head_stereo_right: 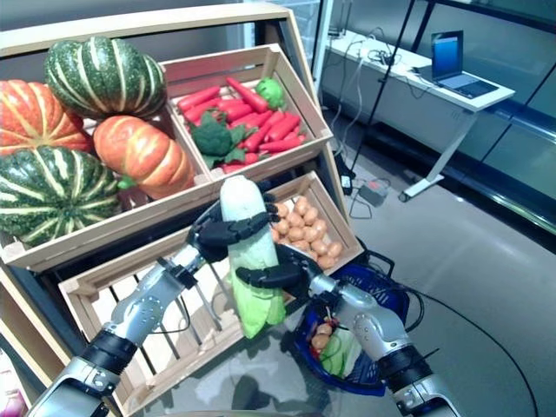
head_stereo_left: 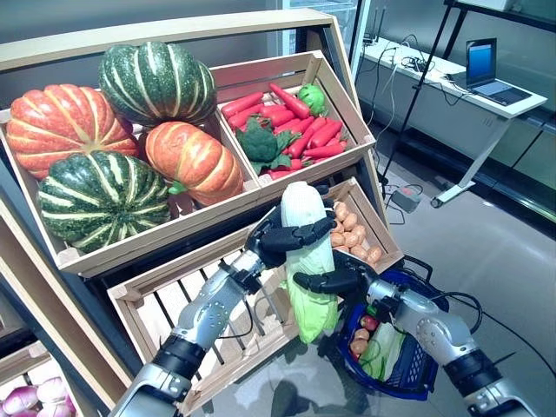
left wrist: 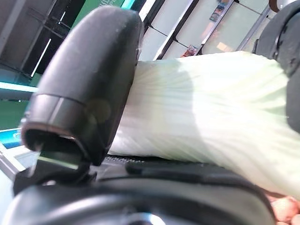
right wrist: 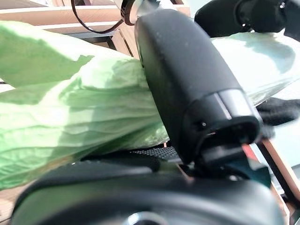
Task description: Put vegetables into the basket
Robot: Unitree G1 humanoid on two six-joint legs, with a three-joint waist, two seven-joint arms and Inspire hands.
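A long napa cabbage (head_stereo_left: 304, 208), white at the top and leafy green at the bottom, is held upright in front of the stand's lower crate. My left hand (head_stereo_left: 285, 236) is shut round its white upper part. My right hand (head_stereo_left: 334, 281) is shut round its lower part, just below the left hand. The left wrist view shows the cabbage (left wrist: 211, 108) past the left thumb (left wrist: 89, 84). The right wrist view shows its green leaves (right wrist: 70, 103) by the right thumb (right wrist: 192, 84). The blue basket (head_stereo_left: 415, 388) stands on the floor to the lower right, holding a green leafy vegetable (head_stereo_left: 382, 352) and small round orange and red ones (head_stereo_left: 360, 334).
The wooden stand (head_stereo_left: 156, 26) with slanted crates rises behind and left of the hands. A lower crate's edge (head_stereo_left: 382, 239) lies close to the basket. A white desk (head_stereo_left: 452, 82) with a laptop (head_stereo_left: 486, 69) stands at the back right, with open floor before it.
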